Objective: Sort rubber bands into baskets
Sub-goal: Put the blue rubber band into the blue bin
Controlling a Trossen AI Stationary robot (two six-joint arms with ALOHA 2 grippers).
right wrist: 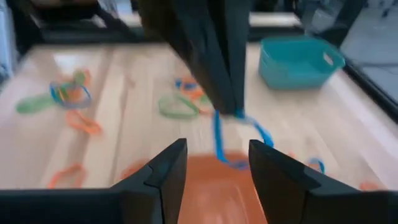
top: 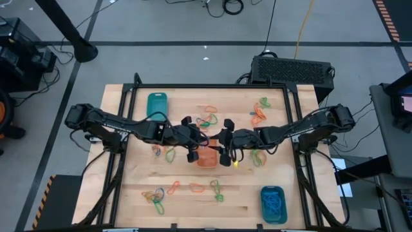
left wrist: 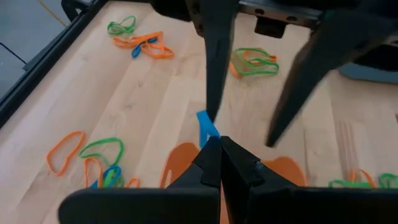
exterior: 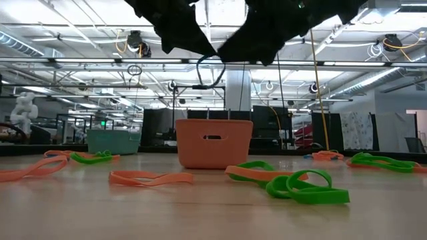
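While both arms meet at mid-frame over the orange basket [top: 207, 158], the left end effector [left wrist: 219, 142] is pinched shut on a blue rubber band [right wrist: 231, 142], the loop dangling straight down. Facing it, the right end effector [right wrist: 212, 163] stands partly open and empty, its fingers either side of the loop, the nearer arm for a handover. The blue-filled teal basket [top: 273, 203] waits lower right on the table [top: 193, 206].

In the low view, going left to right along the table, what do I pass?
Orange band at the left edge → teal basket far back → flat orange band → orange basket → bright green band up front → green bands at the right edge.
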